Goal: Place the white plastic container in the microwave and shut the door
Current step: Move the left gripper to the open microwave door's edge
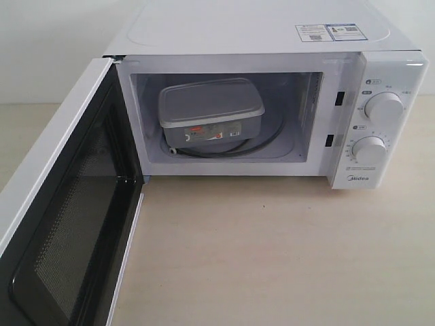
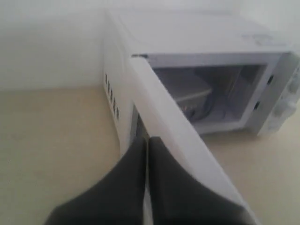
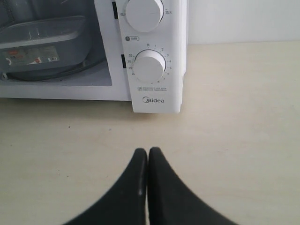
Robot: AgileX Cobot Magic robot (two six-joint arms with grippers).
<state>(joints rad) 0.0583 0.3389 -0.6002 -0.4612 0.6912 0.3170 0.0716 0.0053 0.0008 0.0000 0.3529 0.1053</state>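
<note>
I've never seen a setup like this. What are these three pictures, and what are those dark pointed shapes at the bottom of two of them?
This is a robot with two arms. One picture comes from a camera off the arms, facing a white microwave on a pale table. Its door stands open, and a white plastic container sits inside on the turntable. The other two pictures come from cameras on the arms' wrists. The dark shapes are each arm's gripper: the left gripper is at the outer side of the open door, and the right gripper hovers over the table in front of the knobs. Both are shut and hold nothing.
</note>
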